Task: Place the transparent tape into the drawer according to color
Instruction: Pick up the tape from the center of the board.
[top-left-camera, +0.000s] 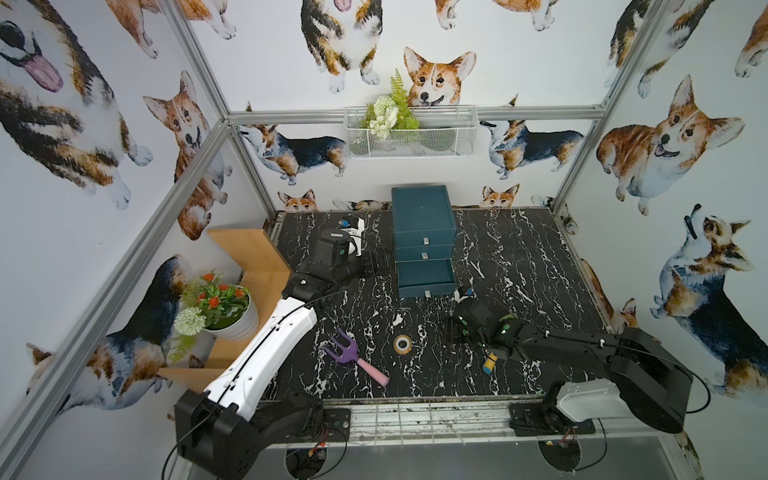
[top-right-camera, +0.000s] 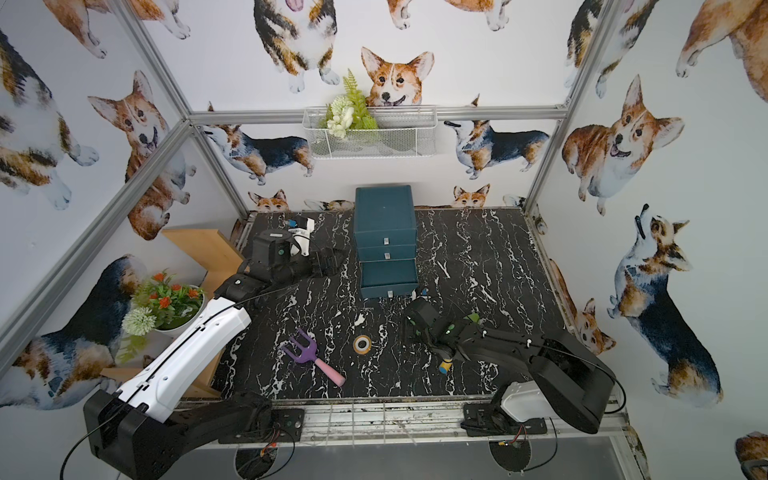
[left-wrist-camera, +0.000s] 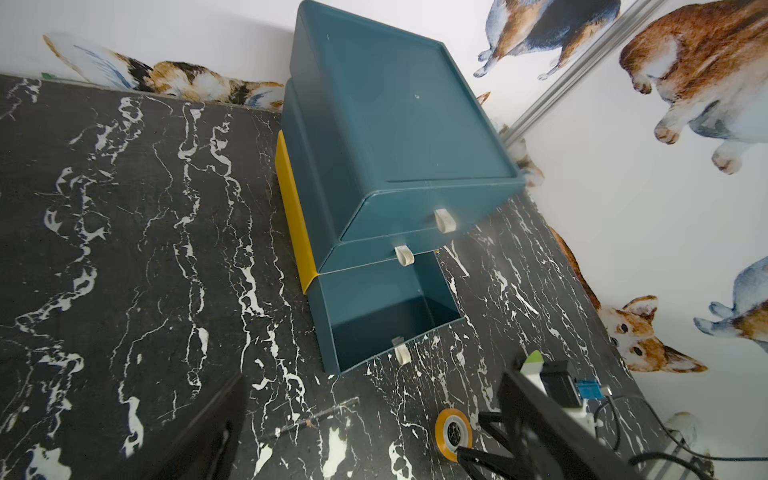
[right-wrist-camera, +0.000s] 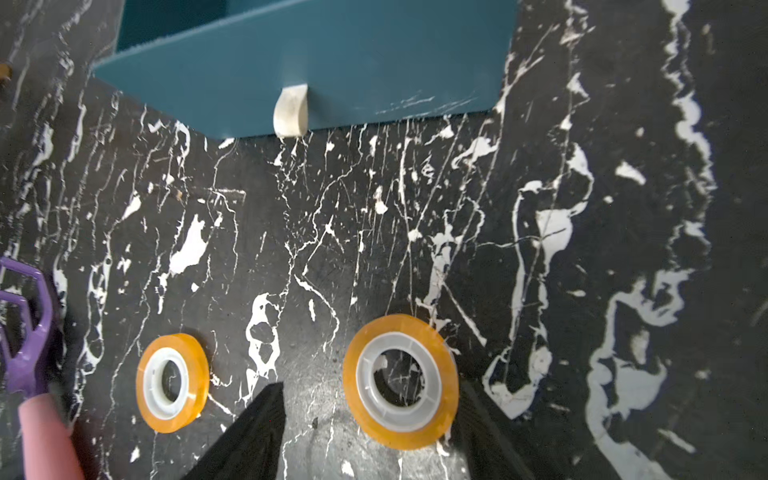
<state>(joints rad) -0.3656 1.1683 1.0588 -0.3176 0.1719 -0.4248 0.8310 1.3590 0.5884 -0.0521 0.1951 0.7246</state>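
Observation:
Two orange transparent tape rolls lie flat on the black marble table in the right wrist view. One roll (right-wrist-camera: 401, 380) sits between the fingers of my open right gripper (right-wrist-camera: 370, 386), close to one finger (right-wrist-camera: 486, 432) with a gap to the other. The second roll (right-wrist-camera: 172, 382) lies outside the jaws, also seen in both top views (top-left-camera: 402, 344) (top-right-camera: 362, 344). The blue drawer unit (top-left-camera: 423, 216) has its bottom drawer (left-wrist-camera: 432, 291) pulled out, and what shows of its inside is bare. My left gripper (left-wrist-camera: 374, 376) hangs wide open and holds nothing, left of the unit (top-left-camera: 380, 264).
A purple toy rake (top-left-camera: 349, 353) with a pink handle lies front left. A toy trowel (top-left-camera: 489, 363) lies partly under the right arm. A thin dark mark on the tabletop runs before the drawer. A wooden shelf (top-left-camera: 249, 249) with a flower pot (top-left-camera: 232, 320) stands at the left edge.

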